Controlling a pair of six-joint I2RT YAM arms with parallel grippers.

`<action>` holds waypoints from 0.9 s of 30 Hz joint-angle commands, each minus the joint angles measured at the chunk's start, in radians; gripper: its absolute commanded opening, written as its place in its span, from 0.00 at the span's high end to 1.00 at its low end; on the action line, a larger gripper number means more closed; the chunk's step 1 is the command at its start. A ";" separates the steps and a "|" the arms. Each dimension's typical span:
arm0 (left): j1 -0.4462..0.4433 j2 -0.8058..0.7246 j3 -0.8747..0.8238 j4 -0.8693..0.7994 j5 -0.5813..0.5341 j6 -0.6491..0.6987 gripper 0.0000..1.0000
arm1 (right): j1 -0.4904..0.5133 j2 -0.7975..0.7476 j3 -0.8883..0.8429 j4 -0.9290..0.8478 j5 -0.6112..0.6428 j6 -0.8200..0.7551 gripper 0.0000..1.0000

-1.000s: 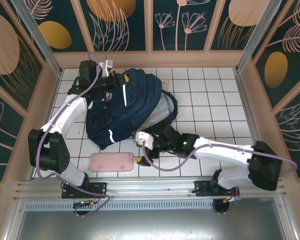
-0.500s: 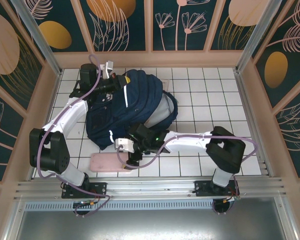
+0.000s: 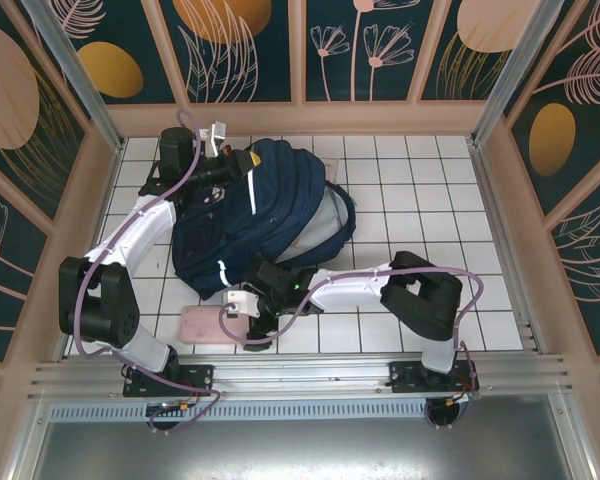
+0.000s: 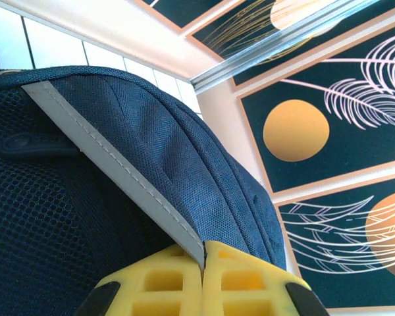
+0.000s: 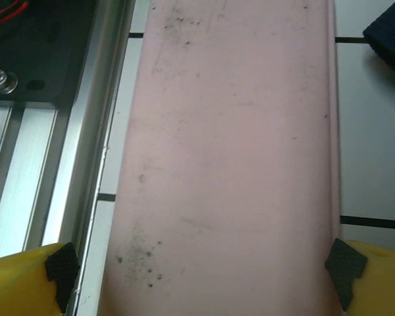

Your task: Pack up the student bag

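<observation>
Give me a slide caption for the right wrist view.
Right gripper, jaws open, straddles the pink pouch lying on the tiled table.

A robot test cell of the kind found in a lab is shown. A white tiled surface is boxed in by painted panels of leaves and orange discs, which are held between aluminium posts. A left arm and a right arm are bolted to a metal rail at the near edge, and purple cables are run along them.
</observation>
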 commanded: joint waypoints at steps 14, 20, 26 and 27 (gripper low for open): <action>0.011 -0.040 0.004 0.143 0.052 -0.011 1.00 | 0.025 0.111 0.020 0.011 0.095 0.047 0.01; 0.012 -0.036 0.004 0.150 0.055 -0.017 1.00 | 0.026 0.099 0.008 0.038 0.122 0.054 0.09; 0.012 -0.033 0.004 0.154 0.060 -0.018 1.00 | 0.011 0.064 0.011 0.047 0.065 0.068 0.40; 0.012 -0.033 0.004 0.154 0.060 -0.019 1.00 | 0.006 0.060 0.015 0.042 0.053 0.070 0.45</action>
